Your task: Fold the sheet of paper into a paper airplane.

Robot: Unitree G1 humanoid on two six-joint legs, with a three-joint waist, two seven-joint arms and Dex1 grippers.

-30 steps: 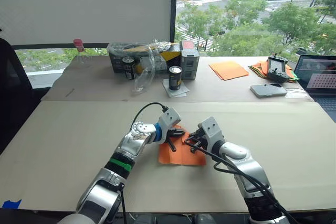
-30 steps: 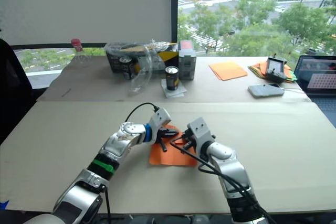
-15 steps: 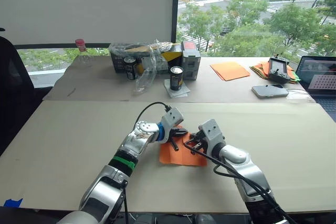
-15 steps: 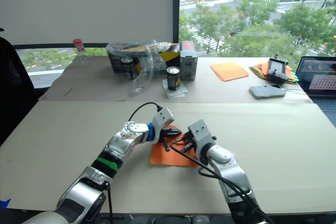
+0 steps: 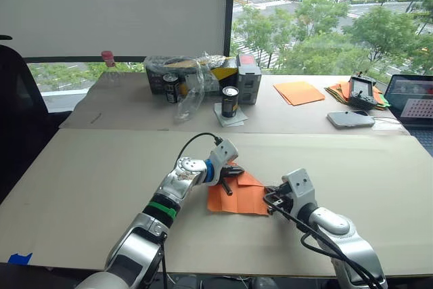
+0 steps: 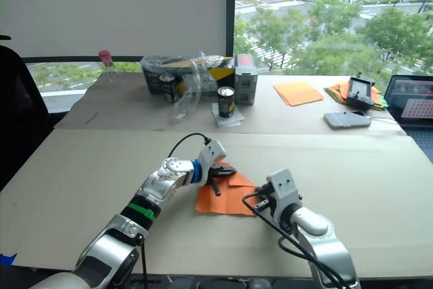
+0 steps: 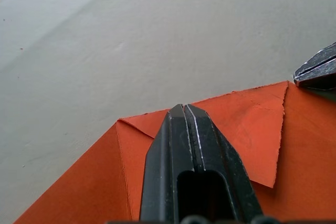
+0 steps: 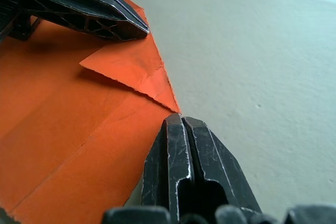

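Lying flat on the near table (image 5: pixel 81 167), centre of the frame and a little below the middle, is the sheet of paper (image 5: pixel 237 197) — bright orange, creased, with one corner folded over into a triangular flap at its upper edge. The left gripper (image 5: pixel 235 172) rests on the sheet's upper-left part, just beside that flap; in the left wrist view its fingers (image 7: pixel 191 145) are pressed together with no gap, tips on the orange surface. The right gripper (image 5: pixel 270 199) sits at the sheet's right edge, lower centre-right; the right wrist view shows its fingers (image 8: pixel 184 150) likewise closed tight, tips at the paper's border, nothing pinched between them as far as can be seen.

Upper part of the frame, far table: a flat stack of orange sheets (image 5: pixel 298 92) right of centre, a dark can (image 5: pixel 229 101) at centre, a phone (image 5: pixel 350 119) further right — all well apart from the grippers.
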